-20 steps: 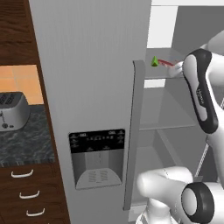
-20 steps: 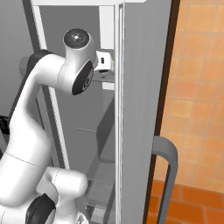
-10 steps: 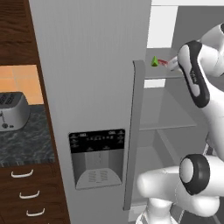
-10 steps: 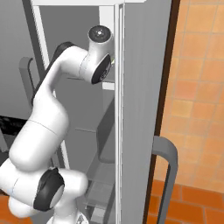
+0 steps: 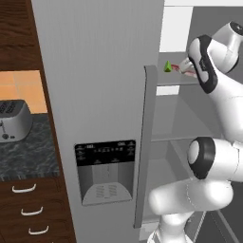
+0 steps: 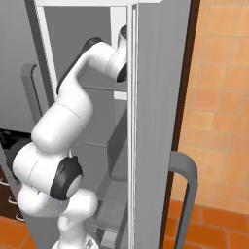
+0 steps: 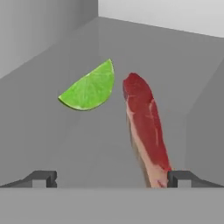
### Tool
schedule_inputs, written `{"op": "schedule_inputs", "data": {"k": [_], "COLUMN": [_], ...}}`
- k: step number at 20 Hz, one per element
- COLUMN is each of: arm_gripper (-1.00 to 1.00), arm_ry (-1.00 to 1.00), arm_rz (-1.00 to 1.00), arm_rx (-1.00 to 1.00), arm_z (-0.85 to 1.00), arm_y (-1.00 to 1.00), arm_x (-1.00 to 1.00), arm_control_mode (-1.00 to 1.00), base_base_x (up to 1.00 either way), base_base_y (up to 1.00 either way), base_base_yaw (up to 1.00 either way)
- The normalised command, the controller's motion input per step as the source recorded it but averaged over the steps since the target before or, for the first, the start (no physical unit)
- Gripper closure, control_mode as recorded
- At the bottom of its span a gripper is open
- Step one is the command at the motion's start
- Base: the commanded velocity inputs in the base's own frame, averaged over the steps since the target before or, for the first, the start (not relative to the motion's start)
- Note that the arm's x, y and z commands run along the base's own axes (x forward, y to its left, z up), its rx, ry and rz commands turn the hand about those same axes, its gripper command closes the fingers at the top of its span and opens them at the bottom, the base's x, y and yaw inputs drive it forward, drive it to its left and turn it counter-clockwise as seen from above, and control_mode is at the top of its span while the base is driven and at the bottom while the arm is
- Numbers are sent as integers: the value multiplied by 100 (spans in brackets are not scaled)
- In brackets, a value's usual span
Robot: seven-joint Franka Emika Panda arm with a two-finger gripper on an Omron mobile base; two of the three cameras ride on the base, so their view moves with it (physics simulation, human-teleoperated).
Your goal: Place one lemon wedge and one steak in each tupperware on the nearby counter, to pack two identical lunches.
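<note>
In the left base view, the white jointed arm rises from the lower right and bends into the open grey refrigerator [image 5: 104, 85], whose door carries a dark dispenser panel [image 5: 105, 171]. On the grey upper shelf [image 5: 175, 81] inside, near its front edge, sits a small green lemon wedge [image 5: 167, 66], with a red raw steak [image 5: 180, 69] just beside it towards the arm. The arm's end reaches to the steak, but its fingers are hidden here. At the left edge, a silver toaster [image 5: 14, 121] stands on the black-grey speckled stone counter [image 5: 28, 154], above dark brown drawers with curved white handles [image 5: 23, 189].

In the right base view, the arm climbs from the lower left and its upper link passes behind the edge of the refrigerator's side wall [image 6: 155, 97]. Orange wall tiles [image 6: 219, 87] fill the right side, and a grey curved door handle [image 6: 187, 194] shows at lower right.

In the hand view, the gripper [image 7: 111, 179] has its two dark fingertips [image 7: 41, 178] spread wide apart, holding nothing. The long steak [image 7: 144, 124] lies on the grey shelf floor [image 7: 87, 144], its near end touching or just beside the right-hand tip. The lemon wedge [image 7: 89, 89] lies just beside the steak's far end, towards the shelf's back left corner.
</note>
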Motion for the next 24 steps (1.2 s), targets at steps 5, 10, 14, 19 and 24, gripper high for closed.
{"op": "schedule_inputs", "data": {"k": [5, 10, 14, 19, 24], "arm_gripper": [-100, -100, -100, -100, -100], "arm_ry": [0, 0, 0, 0, 0], "arm_rz": [10, 7, 1, 0, 0], "arm_rx": [-1, -3, -5, -4, -7], "arm_z": [-25, -25, -15, -13, -53], "arm_y": [-11, -6, -10, -19, -6], "arm_x": [56, 54, 53, 37, 2], "arm_control_mode": [-100, -100, -100, -100, -100], "base_base_x": [0, 0, 0, 0, 0], "base_base_y": [0, 0, 0, 0, 0], "base_base_yaw": [0, 0, 0, 0, 0]}}
